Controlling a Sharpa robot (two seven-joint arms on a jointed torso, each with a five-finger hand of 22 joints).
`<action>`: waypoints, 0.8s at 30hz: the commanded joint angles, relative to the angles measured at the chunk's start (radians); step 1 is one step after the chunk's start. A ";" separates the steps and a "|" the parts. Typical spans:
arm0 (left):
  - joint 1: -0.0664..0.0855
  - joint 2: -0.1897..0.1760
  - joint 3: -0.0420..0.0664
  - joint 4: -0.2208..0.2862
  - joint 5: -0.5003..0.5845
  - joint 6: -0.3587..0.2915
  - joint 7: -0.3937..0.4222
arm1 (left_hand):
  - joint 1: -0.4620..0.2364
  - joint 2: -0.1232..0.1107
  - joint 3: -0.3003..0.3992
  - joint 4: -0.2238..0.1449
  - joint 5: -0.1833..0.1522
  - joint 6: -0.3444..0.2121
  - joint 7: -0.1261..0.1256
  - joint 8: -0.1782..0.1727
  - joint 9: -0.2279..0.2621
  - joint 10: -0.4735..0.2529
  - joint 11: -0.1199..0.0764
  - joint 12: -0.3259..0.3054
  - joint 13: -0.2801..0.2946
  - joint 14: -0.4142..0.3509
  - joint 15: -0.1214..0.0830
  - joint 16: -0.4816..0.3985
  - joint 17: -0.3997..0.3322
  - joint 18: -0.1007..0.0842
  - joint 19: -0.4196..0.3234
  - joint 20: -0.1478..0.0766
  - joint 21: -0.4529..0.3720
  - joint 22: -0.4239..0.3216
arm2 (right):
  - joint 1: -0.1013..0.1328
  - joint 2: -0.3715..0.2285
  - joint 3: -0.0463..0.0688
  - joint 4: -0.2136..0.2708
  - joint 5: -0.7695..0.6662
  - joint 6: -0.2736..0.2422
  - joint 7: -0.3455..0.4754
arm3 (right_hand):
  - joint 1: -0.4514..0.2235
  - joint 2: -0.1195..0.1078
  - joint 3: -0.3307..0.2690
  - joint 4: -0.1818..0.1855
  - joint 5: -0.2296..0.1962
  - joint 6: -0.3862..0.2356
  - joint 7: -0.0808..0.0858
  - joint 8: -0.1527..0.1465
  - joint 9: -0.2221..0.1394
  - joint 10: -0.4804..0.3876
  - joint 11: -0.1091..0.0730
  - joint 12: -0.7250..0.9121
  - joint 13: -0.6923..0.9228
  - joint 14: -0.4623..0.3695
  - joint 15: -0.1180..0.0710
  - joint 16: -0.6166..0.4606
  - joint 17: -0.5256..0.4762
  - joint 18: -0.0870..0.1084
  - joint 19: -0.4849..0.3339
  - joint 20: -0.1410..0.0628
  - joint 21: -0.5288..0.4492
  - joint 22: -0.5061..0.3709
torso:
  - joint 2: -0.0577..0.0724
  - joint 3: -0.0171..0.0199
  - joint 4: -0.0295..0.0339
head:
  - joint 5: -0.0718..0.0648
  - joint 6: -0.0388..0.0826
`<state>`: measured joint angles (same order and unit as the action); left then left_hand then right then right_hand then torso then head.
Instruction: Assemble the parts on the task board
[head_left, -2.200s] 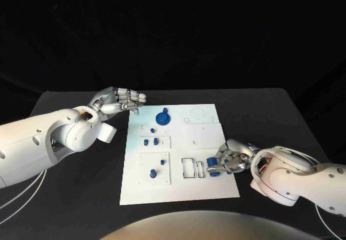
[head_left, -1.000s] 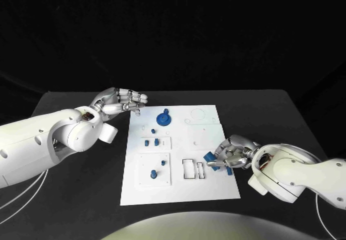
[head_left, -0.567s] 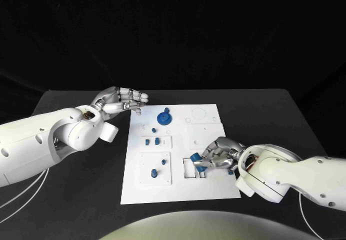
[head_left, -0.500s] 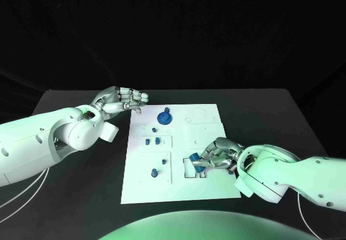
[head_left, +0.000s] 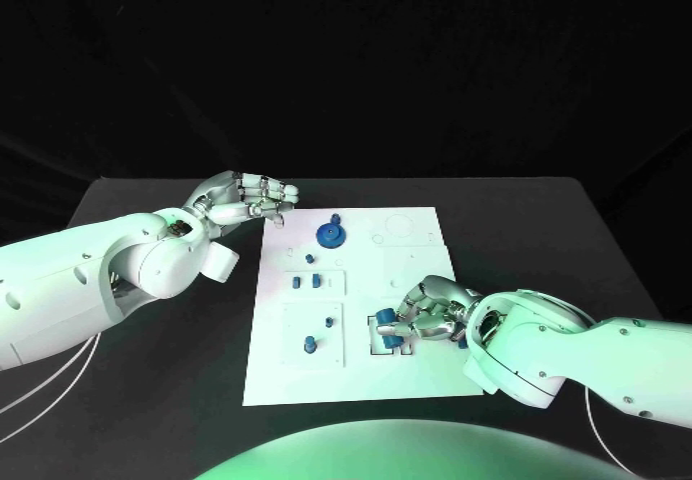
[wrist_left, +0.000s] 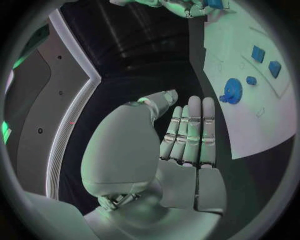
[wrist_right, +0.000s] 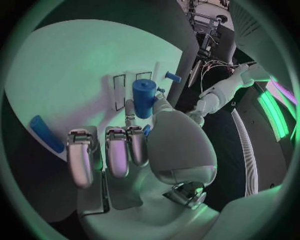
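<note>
Looking down from the head camera, the flat white rectangular task board (head_left: 411, 375) lies in the middle of the black table (head_left: 562, 240). The silver many-fingered right hand (head_left: 421, 315) sits over the board's near right part, fingers curled around a small blue cylindrical part (head_left: 402, 339) at the two narrow rectangular slots (head_left: 384, 335) outlined there. The part shows above and below the fingertips, touching them, and most of it is visible. The silver left hand (head_left: 242, 200) hovers off the board's far left corner, fingers nearly straight with nothing in them. A round blue disc part (head_left: 330, 236) lies on the far part of the board, with smaller blue pegs (head_left: 300, 283) in raised square plates nearer the middle.

From the left wrist camera, the left hand (wrist_left: 187, 135) shows its fingers lying close together, nearly straight and holding nothing. The blue disc (wrist_left: 232, 91) and two blue pegs (wrist_left: 257, 53) are seen on the white board beyond it.

From the right wrist camera, the right hand (wrist_right: 134, 142) holds the blue cylinder (wrist_right: 144, 98) between thumb and a fingertip. The cylinder is smooth and stubby with a flat round end; its long axis runs away from the palm toward the board, its far end close to the slot outlines (wrist_right: 119, 91). Another elongated blue part (wrist_right: 45, 133) lies flat on the board beside the other fingers, untouched.
</note>
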<state>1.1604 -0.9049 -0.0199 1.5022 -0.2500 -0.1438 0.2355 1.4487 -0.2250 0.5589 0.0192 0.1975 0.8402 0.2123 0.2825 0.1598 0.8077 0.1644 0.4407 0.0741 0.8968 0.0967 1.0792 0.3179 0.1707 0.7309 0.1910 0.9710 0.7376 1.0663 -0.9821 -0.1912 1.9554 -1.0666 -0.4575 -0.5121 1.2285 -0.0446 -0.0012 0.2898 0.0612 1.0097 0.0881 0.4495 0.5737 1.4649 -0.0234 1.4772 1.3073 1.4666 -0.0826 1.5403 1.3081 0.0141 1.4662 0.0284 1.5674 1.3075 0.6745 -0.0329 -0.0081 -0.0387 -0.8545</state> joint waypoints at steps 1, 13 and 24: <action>0.001 0.000 0.001 0.003 0.006 0.014 0.004 | 0.002 0.008 -0.006 -0.001 0.005 0.000 0.005 0.005 -0.002 -0.005 0.002 0.006 -0.001 -0.007 -0.004 -0.002 -0.001 0.012 -0.008 0.000 -0.005 -0.001 | -0.003 0.003 -0.002 -0.003 -0.050 0.026 -0.015 | -0.014 0.000 -0.006 0.002 0.002 0.056 -0.048 0.004 0.001 0.065 -0.007 0.000 0.189 0.087 -0.006 0.005 0.175 -0.014 0.104 -0.005 0.003 0.263 | 0.001 -0.0004 0.0000 | 0.002 -0.001; 0.001 -0.003 0.001 0.004 0.006 0.014 0.002 | 0.002 0.008 -0.006 -0.001 0.005 0.000 0.005 0.005 -0.002 -0.005 0.002 0.006 -0.001 -0.007 -0.004 -0.002 -0.001 0.012 -0.008 0.000 -0.005 -0.001 | -0.006 0.010 -0.002 0.005 -0.054 0.034 -0.010 | -0.020 -0.005 -0.012 0.000 0.002 0.058 -0.049 0.006 0.003 0.067 -0.008 0.003 0.191 0.088 -0.007 0.006 0.179 -0.014 0.105 -0.006 0.003 0.263 | 0.000 0.0000 -0.0007 | 0.008 -0.003; 0.001 -0.005 0.001 0.004 0.006 0.015 0.000 | 0.001 0.009 -0.007 -0.001 0.005 -0.001 0.006 0.006 -0.002 -0.007 0.002 0.007 -0.001 -0.007 -0.003 -0.002 -0.001 0.012 -0.008 0.000 -0.006 -0.001 | -0.007 0.010 -0.001 0.007 -0.051 0.028 -0.011 | -0.020 -0.004 -0.011 0.000 0.002 0.060 -0.050 0.007 0.003 0.067 -0.009 0.003 0.191 0.088 -0.007 0.007 0.180 -0.014 0.105 -0.006 0.003 0.263 | 0.000 0.0003 -0.0004 | 0.010 -0.002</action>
<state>1.1604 -0.9106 -0.0199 1.5031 -0.2499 -0.1434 0.2323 1.4487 -0.2250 0.5589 0.0192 0.1975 0.8402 0.2123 0.2825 0.1586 0.8078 0.1645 0.4446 0.0742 0.8968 0.0966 1.0792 0.3181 0.1707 0.7309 0.1910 0.9710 0.7378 1.0612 -0.9728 -0.1923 1.9606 -1.1058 -0.4433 -0.5172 1.2182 -0.0475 -0.0069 0.2901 0.0597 1.0166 0.0836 0.4531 0.5761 1.4650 -0.0231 1.4772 1.3080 1.4666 -0.0824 1.5403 1.3078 0.0141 1.4662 0.0285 1.5673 1.3073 0.6744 -0.0329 -0.0088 -0.0299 -0.8561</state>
